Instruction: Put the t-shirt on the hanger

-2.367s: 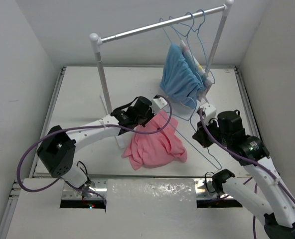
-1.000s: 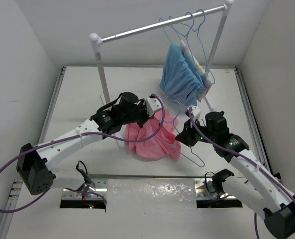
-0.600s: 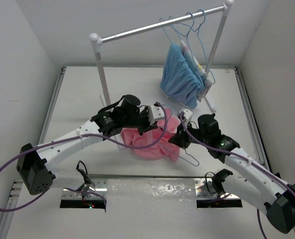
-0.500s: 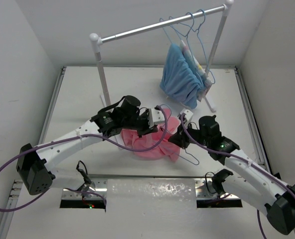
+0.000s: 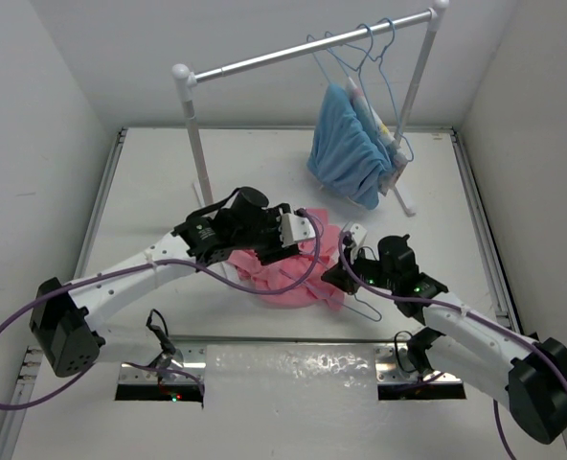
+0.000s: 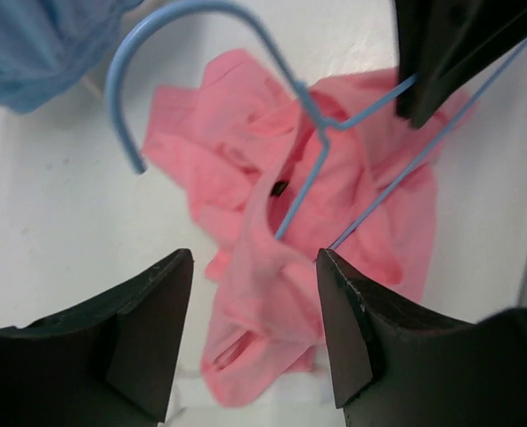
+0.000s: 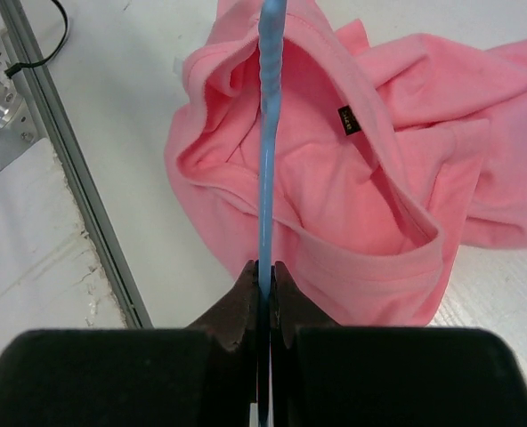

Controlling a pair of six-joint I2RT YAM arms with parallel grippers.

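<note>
Left to right across the white table (image 5: 149,182).

**Left arm.** From its base at the near left corner it reaches up and to the right, with the elbow low and the wrist turned down over the middle of the table. The left gripper (image 5: 298,230) hovers above the cloth. In the wrist view its two dark fingers (image 6: 148,338) stand wide apart with nothing between them, and the garment lies below the gap.

**Salmon-pink, plain short-sleeved cloth t-shirt** (image 5: 288,278). It lies crumpled on the table between the two grippers, near the front edge. The collar opening faces up and a small dark label shows inside the neck.

**Thin light-blue wire hanger** (image 7: 267,133). It is tilted over the t-shirt, with its curved hook pointing toward the back of the table. One shoulder of the wire runs down to the collar and passes out of sight under the collar fold. The other shoulder leads to the right gripper.

**Right arm.** It lies low and stretched toward the left from its base at the near right corner. The right gripper (image 7: 263,267) is just beside the t-shirt's right edge. Its fingers are pinched tight on the hanger wire.

**Background, right rear.** A white-and-metal clothes rail (image 5: 303,53) carries a light-blue garment (image 5: 346,149) and more blue wire hangers (image 5: 360,48), well apart from both grippers.
</note>
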